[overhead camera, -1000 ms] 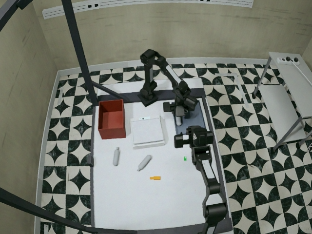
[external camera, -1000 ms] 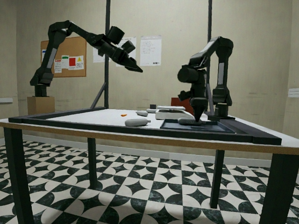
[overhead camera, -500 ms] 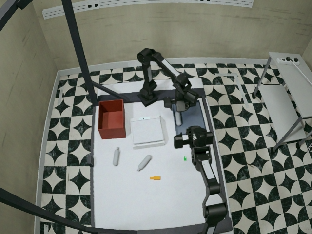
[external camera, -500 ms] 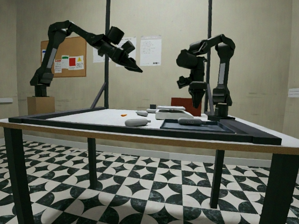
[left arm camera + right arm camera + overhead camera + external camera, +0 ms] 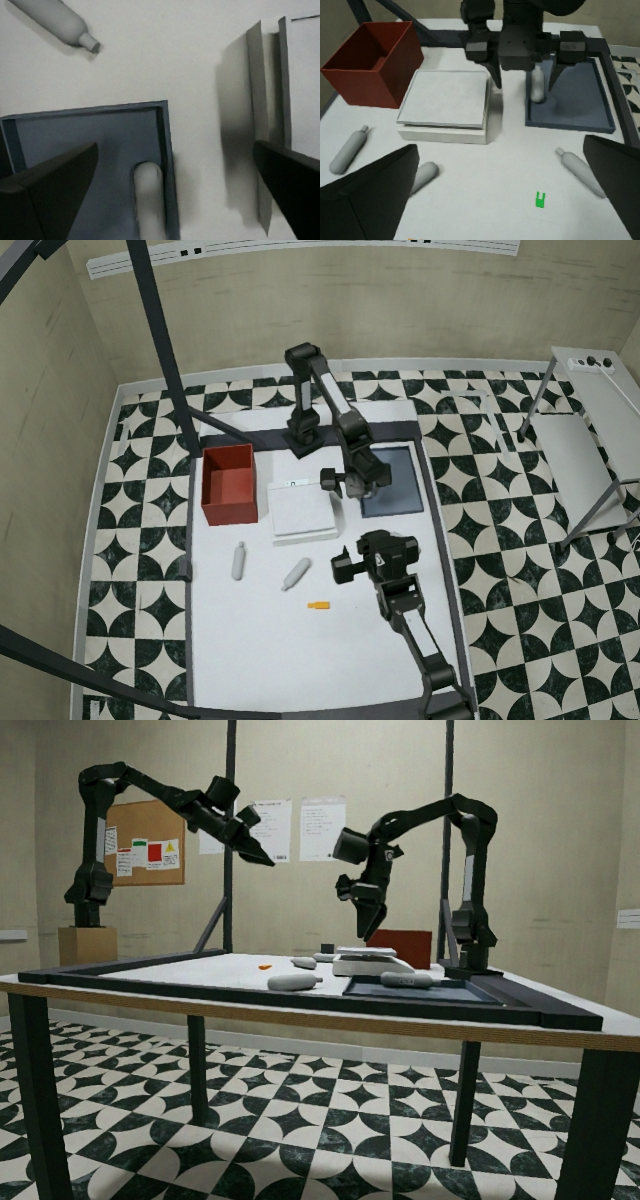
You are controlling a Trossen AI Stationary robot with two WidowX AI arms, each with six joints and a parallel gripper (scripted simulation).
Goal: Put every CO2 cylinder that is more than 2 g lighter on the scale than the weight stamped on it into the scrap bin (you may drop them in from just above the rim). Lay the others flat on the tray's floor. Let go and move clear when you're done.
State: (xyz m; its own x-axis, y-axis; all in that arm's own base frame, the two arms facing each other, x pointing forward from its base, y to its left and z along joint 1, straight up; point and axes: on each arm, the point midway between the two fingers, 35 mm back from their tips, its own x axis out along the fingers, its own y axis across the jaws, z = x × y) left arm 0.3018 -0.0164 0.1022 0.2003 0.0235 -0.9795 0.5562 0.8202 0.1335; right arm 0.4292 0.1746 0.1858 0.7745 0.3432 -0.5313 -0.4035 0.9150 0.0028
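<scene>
A grey CO2 cylinder (image 5: 148,200) lies flat on the floor of the blue tray (image 5: 98,165), along the tray's edge nearest the scale; it also shows in the exterior view (image 5: 408,979). My left gripper (image 5: 369,926) (image 5: 524,88) hangs open and empty above it. My right gripper (image 5: 258,855) is open and empty, held high over the table's middle. Three more cylinders lie on the white table: two in front of the scale (image 5: 237,560) (image 5: 296,573), and one in front of the tray (image 5: 580,172). The white scale (image 5: 302,511) is empty. The red scrap bin (image 5: 230,490) stands beside the scale.
A small orange piece (image 5: 318,605) lies on the table towards the front. A green marker (image 5: 540,199) shows on the table below my right gripper. A dark raised frame (image 5: 310,1001) runs round the table top.
</scene>
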